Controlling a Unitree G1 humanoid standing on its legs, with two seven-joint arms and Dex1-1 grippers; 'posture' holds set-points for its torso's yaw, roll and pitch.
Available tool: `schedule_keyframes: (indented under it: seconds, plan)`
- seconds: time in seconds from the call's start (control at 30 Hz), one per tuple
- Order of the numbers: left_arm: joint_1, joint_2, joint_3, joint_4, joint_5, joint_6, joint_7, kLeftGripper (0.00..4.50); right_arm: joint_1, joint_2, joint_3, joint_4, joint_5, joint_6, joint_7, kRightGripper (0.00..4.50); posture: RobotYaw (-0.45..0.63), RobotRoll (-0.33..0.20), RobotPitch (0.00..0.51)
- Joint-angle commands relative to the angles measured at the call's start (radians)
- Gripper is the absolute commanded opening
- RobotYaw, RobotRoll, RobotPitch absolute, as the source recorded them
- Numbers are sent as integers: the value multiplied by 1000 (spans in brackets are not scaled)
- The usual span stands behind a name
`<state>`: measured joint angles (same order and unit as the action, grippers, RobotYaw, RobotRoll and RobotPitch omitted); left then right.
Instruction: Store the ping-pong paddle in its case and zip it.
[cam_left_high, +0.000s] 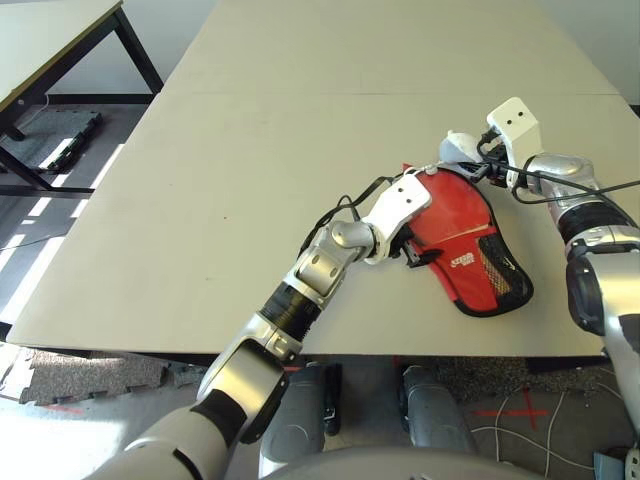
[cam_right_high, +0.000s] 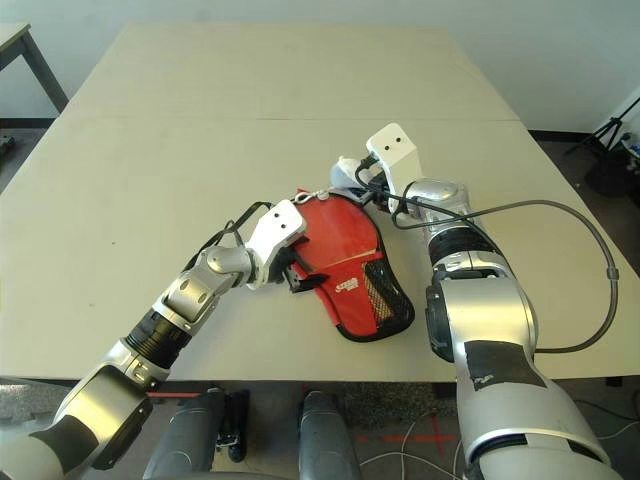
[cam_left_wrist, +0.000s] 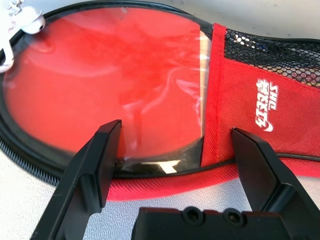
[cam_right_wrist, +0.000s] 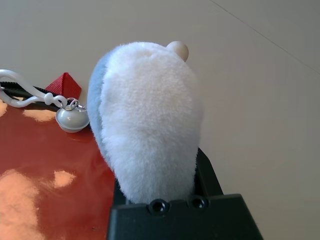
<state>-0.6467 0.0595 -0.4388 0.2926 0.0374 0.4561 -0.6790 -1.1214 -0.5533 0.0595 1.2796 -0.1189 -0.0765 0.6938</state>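
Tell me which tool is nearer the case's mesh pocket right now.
Left. The left tool sits open at the case edge, across from the mesh pocket. The right tool is at the case's far end, shut on a plush charm.

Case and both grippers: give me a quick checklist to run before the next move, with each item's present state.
1. Case flat on the table: ok.
2. Left gripper open, fingers astride the case edge: ok.
3. Right gripper shut on the plush charm: ok.
4. Charm's clip attached at the case's round end: ok.
5. Case fully zipped: cannot tell.
6. Paddle handle inside: cannot tell.
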Motion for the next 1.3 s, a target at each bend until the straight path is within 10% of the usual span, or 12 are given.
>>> schedule_keyframes:
  seconds: [0.03, 1.3]
  plan:
    - [29, 5, -22, 26, 14, 24, -8, 4500, -9, -42, -23, 23, -12, 24, -83, 439, -32, 0, 154]
    - [-208, -94, 3, 399, 51, -37, -40, 4500, 23, -44, -34, 4, -10, 17, -39, 437, -78, 0, 166]
